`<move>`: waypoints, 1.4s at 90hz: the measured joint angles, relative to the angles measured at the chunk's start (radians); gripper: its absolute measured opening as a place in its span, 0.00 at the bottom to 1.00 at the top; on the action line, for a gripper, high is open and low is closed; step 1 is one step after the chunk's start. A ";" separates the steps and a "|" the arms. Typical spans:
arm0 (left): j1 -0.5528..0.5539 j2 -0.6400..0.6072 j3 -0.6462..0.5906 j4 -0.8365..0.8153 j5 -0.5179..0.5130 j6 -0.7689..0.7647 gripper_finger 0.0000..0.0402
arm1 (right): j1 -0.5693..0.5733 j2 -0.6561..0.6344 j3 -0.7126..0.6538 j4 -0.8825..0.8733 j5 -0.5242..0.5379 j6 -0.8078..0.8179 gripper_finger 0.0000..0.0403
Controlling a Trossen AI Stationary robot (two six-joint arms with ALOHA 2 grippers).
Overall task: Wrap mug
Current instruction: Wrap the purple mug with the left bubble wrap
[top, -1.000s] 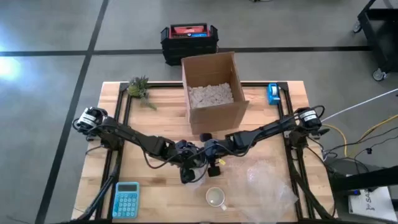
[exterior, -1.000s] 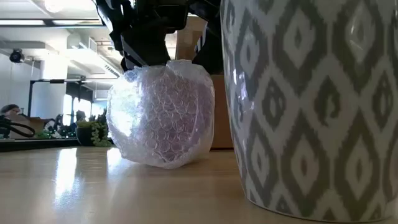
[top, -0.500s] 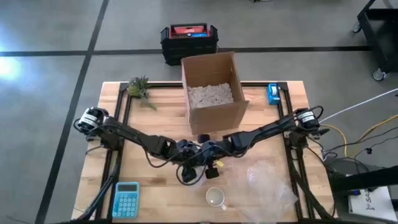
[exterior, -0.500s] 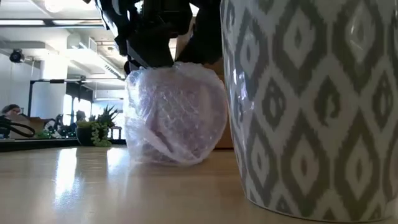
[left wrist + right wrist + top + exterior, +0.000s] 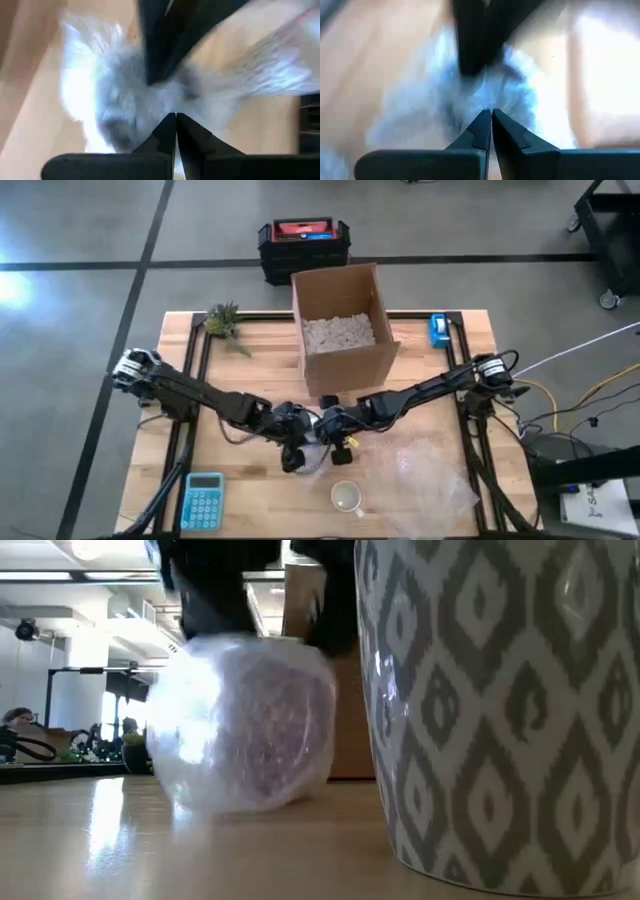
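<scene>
meeting over the bubble-wrapped mug (image 5: 245,725) at mid-table, just in front of the cardboard box (image 5: 343,320), the left gripper (image 5: 175,125) and right gripper (image 5: 491,120) each pinch its wrap with fingers together — the bundle directly between them, equally near both.

No lettering, label or number can be read on anything on the table, the calculator (image 5: 203,499) keys included.

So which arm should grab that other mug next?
Probably the right. Its gripper is nearer the bare mug than the left gripper; both are shut on the bundle.
</scene>
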 joint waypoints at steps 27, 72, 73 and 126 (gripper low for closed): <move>-0.043 -0.028 -0.001 -0.115 0.035 -0.065 0.00 | -0.003 0.002 -0.002 0.004 0.003 0.010 0.01; -0.102 0.099 -0.062 0.089 0.045 -0.020 0.00 | -0.004 0.002 -0.002 0.012 0.004 0.010 0.01; -0.100 0.100 -0.062 0.092 0.040 -0.014 0.00 | -0.004 0.002 -0.002 0.012 0.004 0.010 0.01; -0.067 0.043 -0.055 0.129 -0.179 0.081 0.00 | -0.005 0.002 -0.004 0.001 0.013 -0.003 0.01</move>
